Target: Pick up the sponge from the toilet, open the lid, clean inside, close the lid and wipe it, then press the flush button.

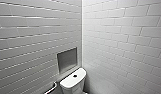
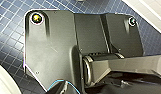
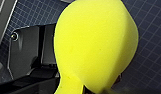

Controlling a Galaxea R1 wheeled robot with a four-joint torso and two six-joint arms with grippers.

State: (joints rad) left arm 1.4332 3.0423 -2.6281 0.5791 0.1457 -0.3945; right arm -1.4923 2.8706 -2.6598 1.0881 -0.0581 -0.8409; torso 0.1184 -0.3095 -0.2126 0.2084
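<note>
The toilet's white tank (image 1: 71, 83) stands in the corner of the tiled walls, low in the head view, with the dark round flush button (image 1: 75, 75) on its flat top. In the right wrist view the bright yellow sponge (image 3: 96, 42) bulges large over the dark blue floor. It is pinched narrow at one end, where my right gripper (image 3: 83, 88) is shut on it. In the left wrist view, the robot's dark plate hangs over the floor, and nothing is held in front of it.
A grey recessed niche (image 1: 67, 59) sits in the wall above the tank. A white bar (image 1: 52, 88) runs along the wall beside the tank. The floor (image 2: 11, 15) is small dark blue tiles, with a white curved surface (image 2: 2, 82) and a white edge (image 2: 148, 10) nearby.
</note>
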